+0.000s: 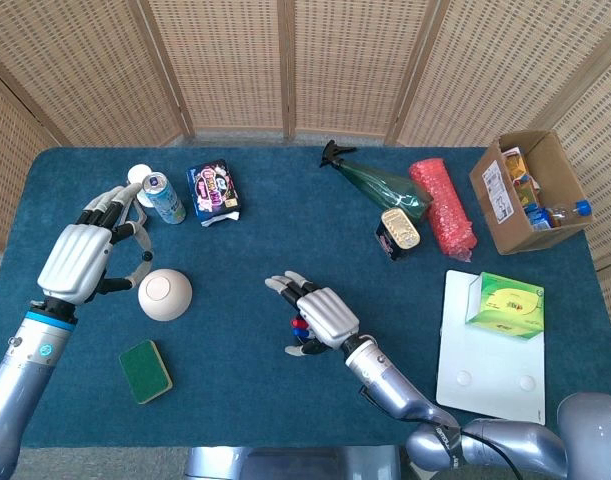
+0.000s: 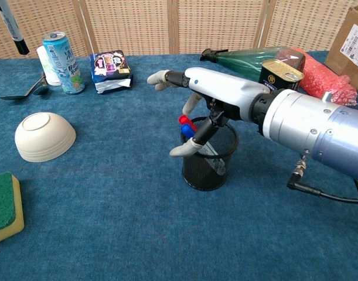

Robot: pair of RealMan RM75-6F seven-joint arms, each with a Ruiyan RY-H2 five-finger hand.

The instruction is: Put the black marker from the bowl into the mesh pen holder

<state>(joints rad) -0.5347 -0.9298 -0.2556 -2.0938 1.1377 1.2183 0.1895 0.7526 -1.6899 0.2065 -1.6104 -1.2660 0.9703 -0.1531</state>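
The black marker [image 2: 9, 23] hangs cap down at the top left of the chest view, its upper end cut off by the frame. My left hand [image 1: 80, 255] hovers there, left of the upturned white bowl [image 1: 165, 295], and hides the marker in the head view. The black mesh pen holder [image 2: 205, 170] stands mid-table with a red and a blue marker [image 2: 186, 124] in it. My right hand [image 2: 220, 93] lies over the holder with fingers stretched out forward and the thumb against its left rim. In the head view this hand [image 1: 323, 315] covers most of the holder.
A drink can [image 1: 163, 197], a snack packet [image 1: 213, 190] and a spoon [image 2: 23, 92] lie at the back left. A green sponge [image 1: 146, 370] sits front left. A green bottle [image 1: 380, 183], tin [image 1: 400, 230], red roll [image 1: 443, 205], cardboard box [image 1: 525, 190] and white board [image 1: 490, 370] fill the right.
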